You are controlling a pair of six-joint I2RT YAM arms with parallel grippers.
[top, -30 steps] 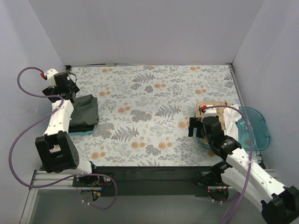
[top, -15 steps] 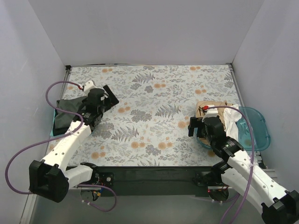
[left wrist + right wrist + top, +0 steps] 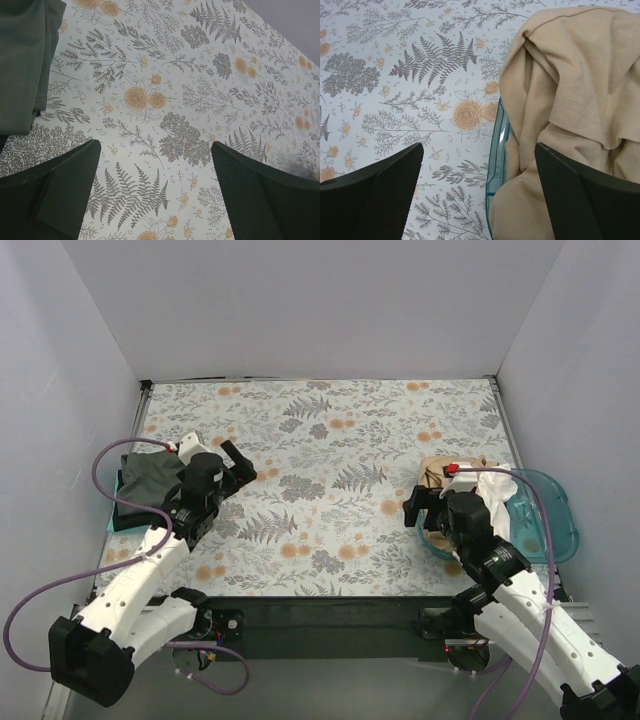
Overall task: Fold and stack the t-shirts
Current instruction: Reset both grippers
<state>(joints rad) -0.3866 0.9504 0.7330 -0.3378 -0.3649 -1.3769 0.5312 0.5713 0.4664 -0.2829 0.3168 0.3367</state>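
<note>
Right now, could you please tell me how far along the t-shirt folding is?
Done: a stack of folded t-shirts, a dark grey one on top, lies at the far left. In hand: nothing; the left end effector and right end effector are both open and empty, the right one above the teal tub rim beside the tan t-shirt. Left: the tan t-shirt and white t-shirt, crumpled in the tub, need folding and stacking.
</note>
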